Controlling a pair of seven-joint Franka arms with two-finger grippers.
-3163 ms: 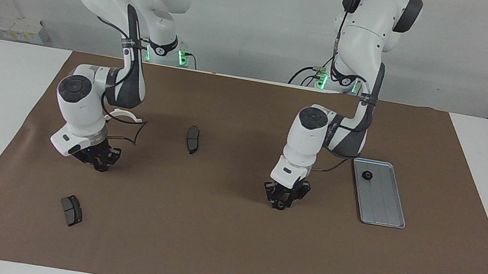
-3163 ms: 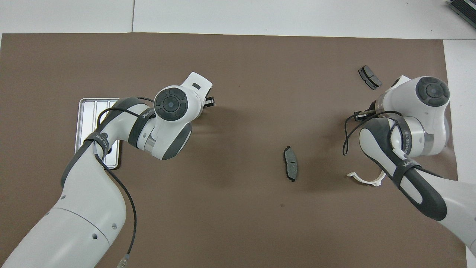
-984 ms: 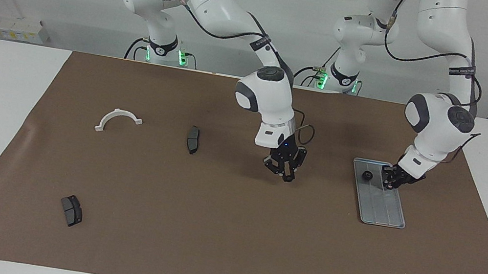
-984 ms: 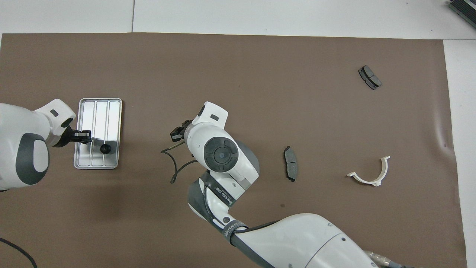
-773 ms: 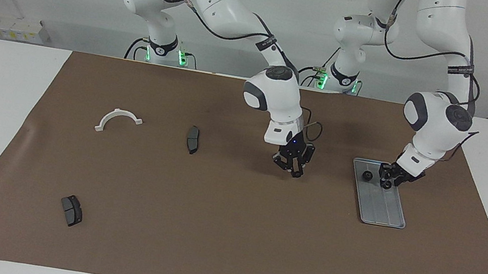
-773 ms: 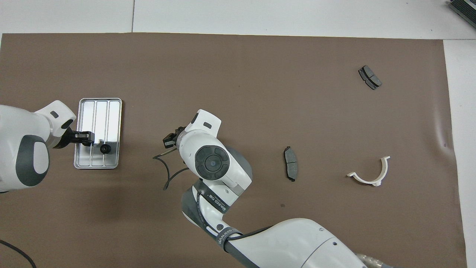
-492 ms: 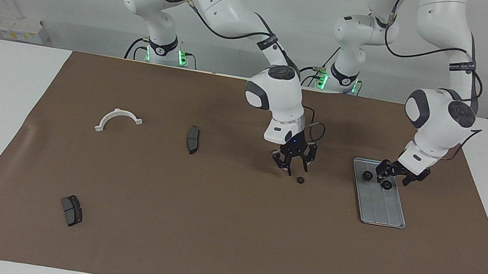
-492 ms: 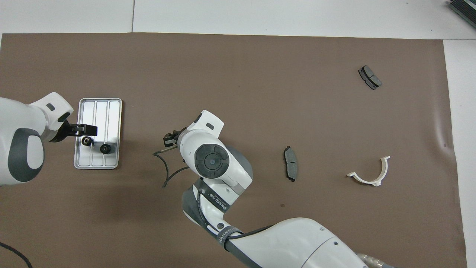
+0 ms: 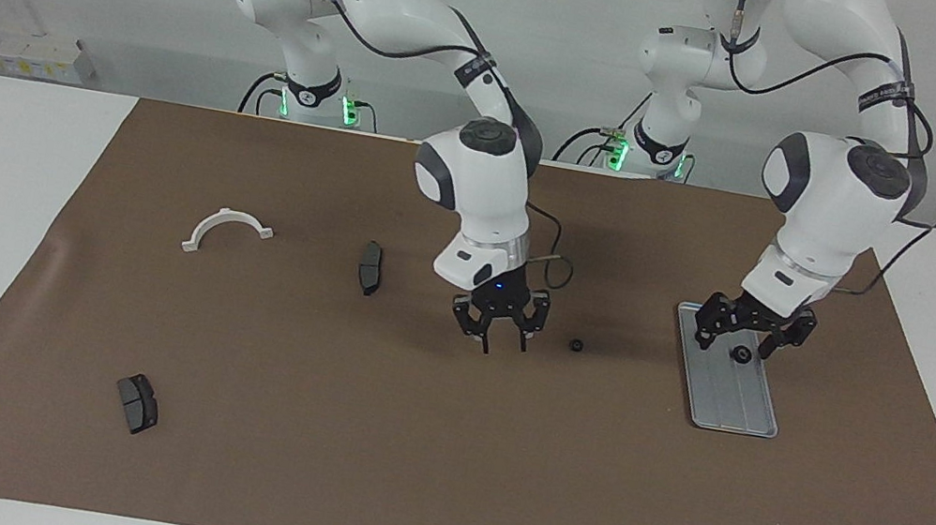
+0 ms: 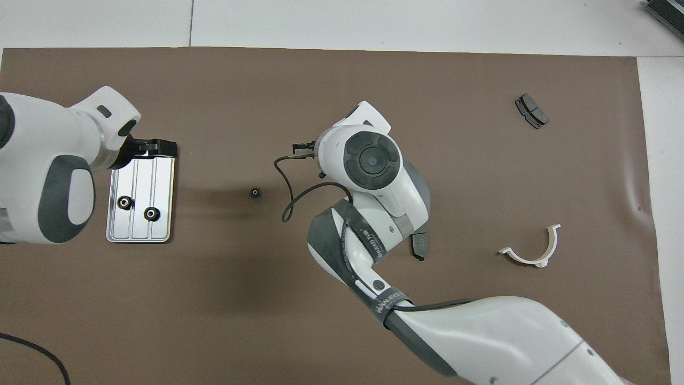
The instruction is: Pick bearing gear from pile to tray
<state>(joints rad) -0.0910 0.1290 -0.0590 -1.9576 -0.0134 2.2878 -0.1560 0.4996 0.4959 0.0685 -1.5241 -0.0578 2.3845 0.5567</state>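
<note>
The tray [image 10: 163, 176] looks like shiny grooved metal, on a matt brown mat [image 10: 374, 75].

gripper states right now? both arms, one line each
Left gripper: open, empty, up over the tray, which holds two bearing gears.
Right gripper: open, empty, above the mat beside a loose bearing gear.

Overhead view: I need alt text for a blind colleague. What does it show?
Two small black gears sit in the tray, a third lies on the brown mat beside it. The left hand, open, hangs over the tray's rim; the right arm is mid-table.
</note>
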